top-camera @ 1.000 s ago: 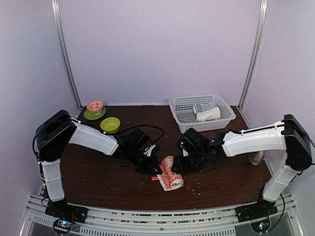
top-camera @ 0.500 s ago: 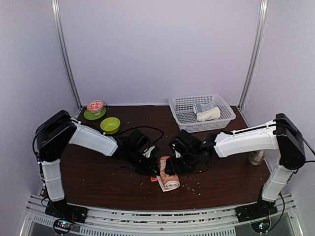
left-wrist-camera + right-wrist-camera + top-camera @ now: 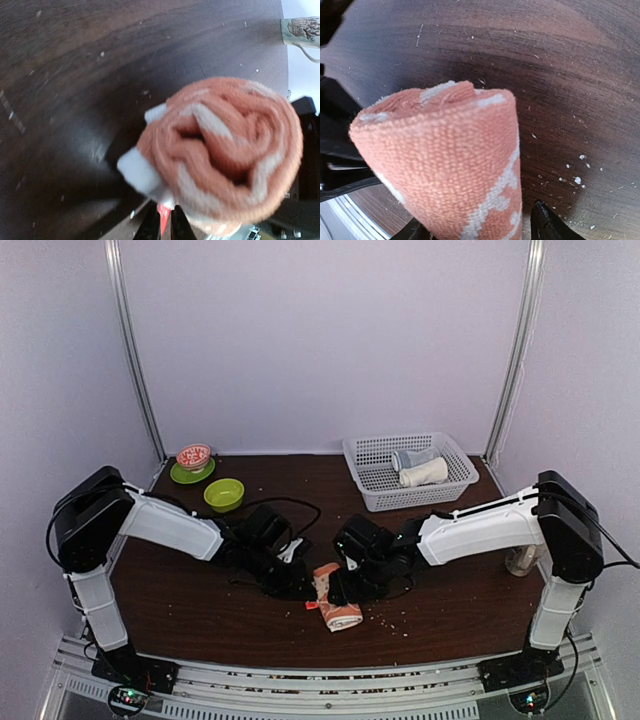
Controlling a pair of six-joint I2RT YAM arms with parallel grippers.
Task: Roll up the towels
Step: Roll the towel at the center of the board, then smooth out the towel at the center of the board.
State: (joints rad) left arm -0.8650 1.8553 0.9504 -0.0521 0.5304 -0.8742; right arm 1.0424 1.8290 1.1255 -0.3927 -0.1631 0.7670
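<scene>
Orange towel [image 3: 338,612] rolled up, R jaws either side.

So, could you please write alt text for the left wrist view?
A rolled orange towel with white markings sits right of centre, seen end-on so its spiral shows. Behind it is a dark wooden table, a mug at top right.
</scene>
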